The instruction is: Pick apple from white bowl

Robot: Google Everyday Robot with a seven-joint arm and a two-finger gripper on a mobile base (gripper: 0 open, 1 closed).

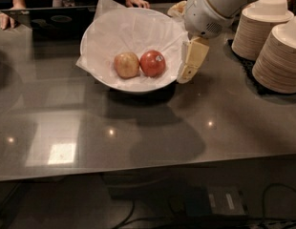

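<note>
**A:** Camera view: gripper [186,74] hangs just outside the right rim of the white bowl [133,87], tip pointing down toward the table [138,142]. Whether it's open or closed, I can't tell from this angle.

**B:** Target?

**A:** The apple [126,65], pale yellow-tan, sits at the bowl's bottom on the crinkled paper liner [129,27]. It's left of the red apple [153,63], touching it or nearly so.

**B:** Handling?

**A:** Likely firm, moderate weight, waxy skin, so a bit slippery. Bruises if over-squeezed. It's round, so it may roll on the paper.

**B:** Grip point?

**A:** Come from above and pinch across the widest part, near side to far side. A left-right pinch looks bad because the red apple crowds its right flank.
</note>
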